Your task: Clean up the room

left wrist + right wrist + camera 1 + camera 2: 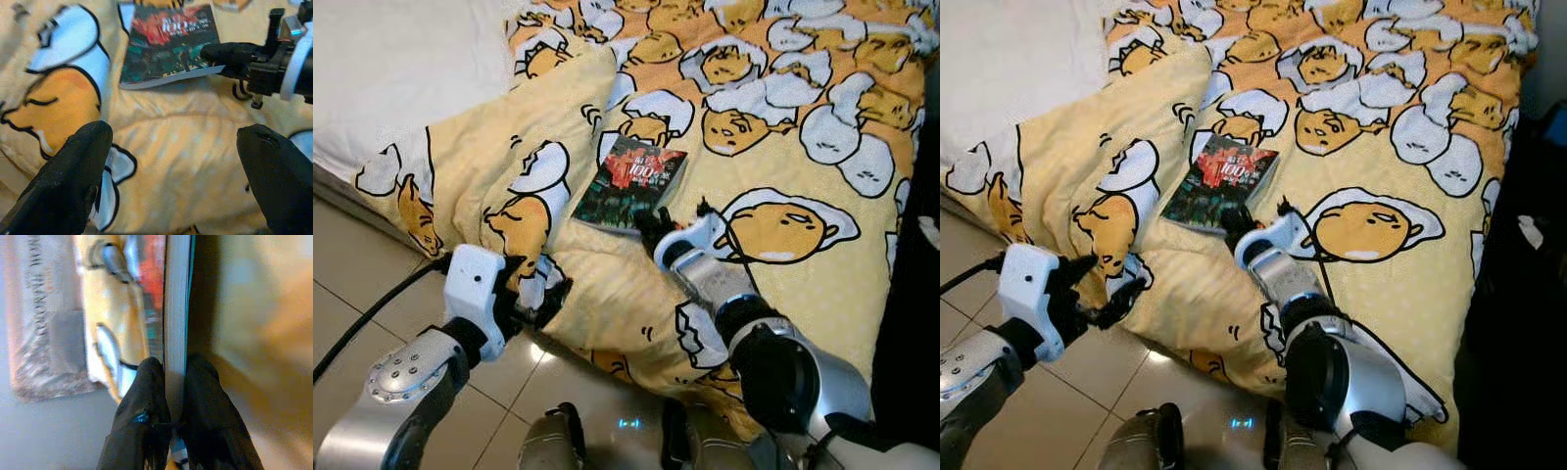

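Observation:
A dark paperback book (631, 183) with a red and green cover lies on the yellow egg-cartoon duvet (783, 294) on the bed. My right gripper (651, 223) is at the book's near corner, its two black fingers (146, 396) shut on the book's edge (175, 323). The left gripper (545, 292) hangs open at the duvet's drooping front edge, left of the book, with nothing between its fingers (73, 171). From the left wrist the book (168, 44) and my right gripper (230, 54) are both in sight.
A white sheet (401, 59) covers the bed at the back left. Beige floor tiles (352, 294) lie below the bed's edge at the left. A dark object (1528, 255) stands against the bed on the right. A black cable (372, 313) trails from my left arm.

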Motion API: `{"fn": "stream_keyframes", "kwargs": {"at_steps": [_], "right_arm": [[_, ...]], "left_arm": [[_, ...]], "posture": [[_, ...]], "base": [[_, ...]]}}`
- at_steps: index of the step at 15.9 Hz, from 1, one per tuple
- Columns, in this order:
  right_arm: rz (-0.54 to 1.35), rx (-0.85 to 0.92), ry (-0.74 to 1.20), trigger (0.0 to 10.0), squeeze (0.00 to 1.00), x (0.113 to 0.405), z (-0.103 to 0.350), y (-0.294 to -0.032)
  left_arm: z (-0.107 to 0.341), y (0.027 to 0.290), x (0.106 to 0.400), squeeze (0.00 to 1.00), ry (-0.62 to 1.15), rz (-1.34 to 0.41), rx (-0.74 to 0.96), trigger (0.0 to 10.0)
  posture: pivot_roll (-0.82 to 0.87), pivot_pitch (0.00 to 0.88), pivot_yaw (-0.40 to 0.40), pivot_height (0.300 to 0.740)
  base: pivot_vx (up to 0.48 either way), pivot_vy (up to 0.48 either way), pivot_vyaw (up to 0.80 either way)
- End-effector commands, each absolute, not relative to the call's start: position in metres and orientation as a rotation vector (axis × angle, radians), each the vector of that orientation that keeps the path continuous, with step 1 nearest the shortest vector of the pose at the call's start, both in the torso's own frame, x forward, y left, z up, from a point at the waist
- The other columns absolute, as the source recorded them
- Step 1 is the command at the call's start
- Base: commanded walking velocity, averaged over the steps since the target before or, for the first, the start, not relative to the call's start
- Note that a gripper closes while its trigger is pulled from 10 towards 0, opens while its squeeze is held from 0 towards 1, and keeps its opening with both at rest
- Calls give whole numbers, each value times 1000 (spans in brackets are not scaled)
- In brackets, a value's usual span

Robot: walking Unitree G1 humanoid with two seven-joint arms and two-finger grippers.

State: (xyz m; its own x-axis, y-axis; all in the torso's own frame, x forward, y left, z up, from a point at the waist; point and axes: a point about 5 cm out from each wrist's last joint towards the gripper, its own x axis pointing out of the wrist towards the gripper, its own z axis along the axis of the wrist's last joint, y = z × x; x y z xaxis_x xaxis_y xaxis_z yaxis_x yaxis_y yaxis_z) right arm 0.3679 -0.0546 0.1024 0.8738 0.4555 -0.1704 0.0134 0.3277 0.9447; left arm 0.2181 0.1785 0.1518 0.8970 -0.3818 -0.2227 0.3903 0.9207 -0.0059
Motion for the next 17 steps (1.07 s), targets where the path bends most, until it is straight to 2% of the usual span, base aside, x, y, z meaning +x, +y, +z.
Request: {"fn": "stream_keyframes", "kwargs": {"at_steps": [1,4,7,8,11,13,14,15,17], "right_arm": [[348,1188,400,0,0,373,112,-61],[422,1108,344,0,0,375,116,-81],[631,948,285,0,0,368,121,-109],[708,907,270,0,0,363,124,-114],[1043,849,170,0,0,338,152,-126],[1232,848,148,0,0,318,168,-128],[1297,835,151,0,0,309,172,-128],[1345,843,153,0,0,302,175,-128],[1415,830,171,0,0,290,177,-126]], "left_arm": [[148,185,220,0,222,-355,46,10000],[149,187,233,0,202,-331,36,10000],[154,199,259,0,170,-304,-73,10000],[159,203,267,1000,141,-297,-140,10000],[166,204,296,1000,86,-400,-496,10000],[158,186,308,1000,124,-549,-651,10000],[148,174,309,557,187,-622,-683,10000],[140,163,307,0,240,-672,-701,10000],[134,145,300,0,281,-789,-783,10000]], "posture": [[106,112,1,740],[89,39,3,740],[74,0,18,740],[63,0,28,740],[55,0,48,740],[50,0,55,740],[42,0,61,740],[41,0,64,740],[30,0,73,740]], "base": [[0,0,0],[0,0,0],[0,0,0],[0,0,0],[0,0,0],[0,0,0],[0,0,0],[0,0,0],[0,0,0]]}}
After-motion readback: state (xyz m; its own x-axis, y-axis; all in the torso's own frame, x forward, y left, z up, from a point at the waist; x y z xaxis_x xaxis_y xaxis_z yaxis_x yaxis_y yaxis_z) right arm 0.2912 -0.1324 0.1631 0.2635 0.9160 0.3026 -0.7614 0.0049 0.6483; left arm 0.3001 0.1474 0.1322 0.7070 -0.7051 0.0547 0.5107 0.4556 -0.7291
